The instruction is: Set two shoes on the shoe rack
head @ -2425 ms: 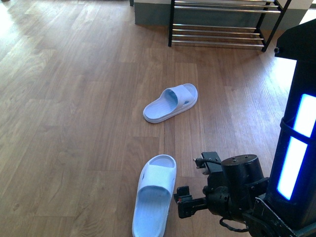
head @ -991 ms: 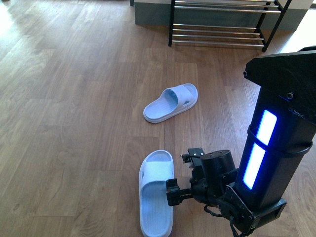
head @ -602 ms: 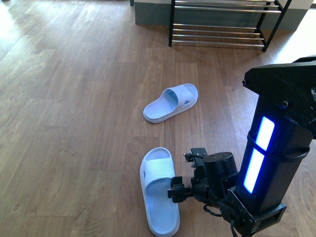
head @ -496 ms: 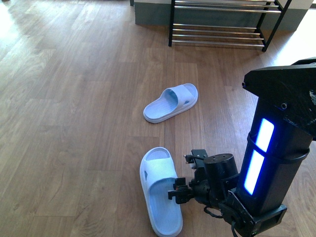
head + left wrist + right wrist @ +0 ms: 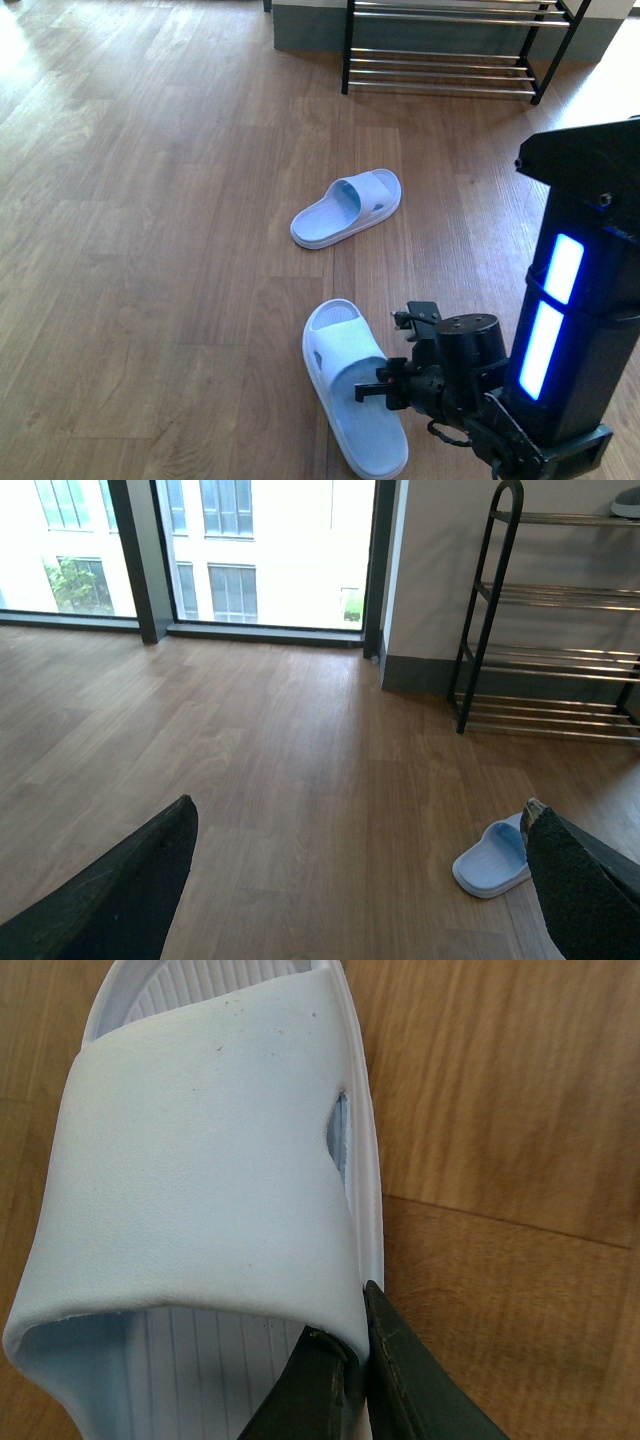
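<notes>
The right gripper's fingers [image 5: 400, 1385] are pressed together on the lower edge of the near slide's strap, just where the strap meets the sole. The thin pale rim is nipped between the two dark pads. In the front view the right gripper [image 5: 384, 386] sits at the right side of the near slide [image 5: 345, 352], low over the wooden floor [image 5: 150, 250].

The near slide [image 5: 190, 1160] is a pale blue open-toed sandal (not a laced shoe). Its smooth strap is dotted with a few dark specks. There is a narrow slit at the strap's side and a ribbed footbed beneath.

The left gripper [image 5: 358, 815] has its two dark fingers spread wide, with floor between them and the far slide showing next to the right finger.

Half a second ago the near slide lay further left. Since then it has shifted right, and its heel has swung further toward the robot's right, so it slants more across the boards. The right arm [image 5: 570, 330], with its lit blue strips, has moved right with it.

The far slide [image 5: 345, 208] lies on the floor where it was, between the near slide and the shoe rack and well apart from both. It also shows in the left wrist view [image 5: 495, 858].

The shoe rack [image 5: 450, 62] stands at the far end of the floor against the wall, unchanged, and neither slide is on it. The left wrist view shows the rack's [image 5: 540, 630] black arched side frame and chrome bars beside tall windows [image 5: 270, 540].
</notes>
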You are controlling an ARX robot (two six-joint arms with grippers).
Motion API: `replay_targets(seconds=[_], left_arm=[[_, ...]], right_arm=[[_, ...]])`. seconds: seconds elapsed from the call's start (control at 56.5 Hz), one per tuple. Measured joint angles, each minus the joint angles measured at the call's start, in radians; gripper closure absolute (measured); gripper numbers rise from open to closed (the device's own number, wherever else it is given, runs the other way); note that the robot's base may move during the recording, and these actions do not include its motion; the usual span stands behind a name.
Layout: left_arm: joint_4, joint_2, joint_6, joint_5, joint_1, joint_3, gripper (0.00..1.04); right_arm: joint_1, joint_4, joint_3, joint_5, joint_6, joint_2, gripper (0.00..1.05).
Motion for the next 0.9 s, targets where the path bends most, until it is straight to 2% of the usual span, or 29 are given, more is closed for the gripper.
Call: replay_targets(seconds=[0.124,0.212,0.443,0.655,0.903], left_arm=[[0.0,0.0,0.0,0.0,0.0,0.0,0.09],[0.0,0.0,0.0,0.0,0.0,0.0,0.09],[0.0,0.0,0.0,0.0,0.0,0.0,0.09],[0.0,0.0,0.0,0.0,0.0,0.0,0.09],[0.0,0.0,0.0,0.0,0.0,0.0,0.09]], right_arm=[[-0.049,0.045,-0.086,-0.006,-0.007,-0.084,1.03],[-0.061,0.019,-0.116,0.048,-0.008,-0.162,1.03],[-0.116,0.013,-0.308,0.108,-0.013,-0.435,1.03],[-0.21,-0.033,-0.513,0.135,-0.028,-0.765,1.03],[-0.261,-0.13,-0.694,0.158,-0.035,-1.151,1.03]])
